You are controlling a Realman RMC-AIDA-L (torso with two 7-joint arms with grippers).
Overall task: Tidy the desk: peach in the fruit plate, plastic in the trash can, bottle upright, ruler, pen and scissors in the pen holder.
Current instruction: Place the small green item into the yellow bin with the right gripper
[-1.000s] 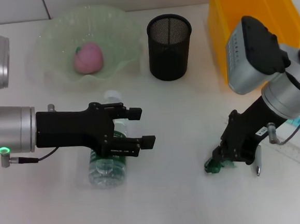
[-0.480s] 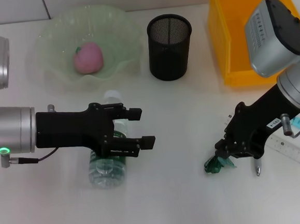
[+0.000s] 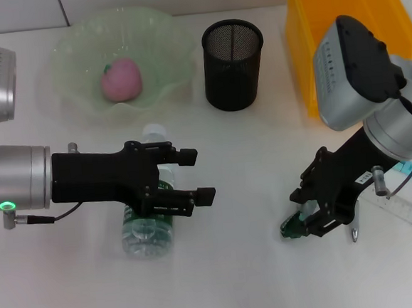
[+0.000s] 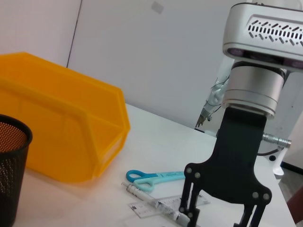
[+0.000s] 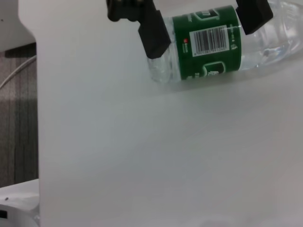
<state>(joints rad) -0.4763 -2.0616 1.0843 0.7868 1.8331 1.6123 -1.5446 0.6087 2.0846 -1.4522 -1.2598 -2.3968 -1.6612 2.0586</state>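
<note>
- The desk (image 3: 237, 280) carries everything, white and flat
- The trash can (image 3: 326, 52), yellow, stands at the back right
- The fruit plate (image 3: 77, 57) at back left holds the peach (image 3: 120, 80)
- The pen holder (image 3: 234, 64) stands between plate and trash can
- The left gripper (image 3: 193, 176) hangs spread over the lying bottle (image 3: 149, 233)
- The right gripper (image 3: 307, 214) is low at the plastic (image 3: 290, 228); whether it pinches, I cannot tell
- Ruler (image 3: 403, 211), pen (image 3: 355, 229) and scissors (image 4: 154, 177) lie near it
</note>
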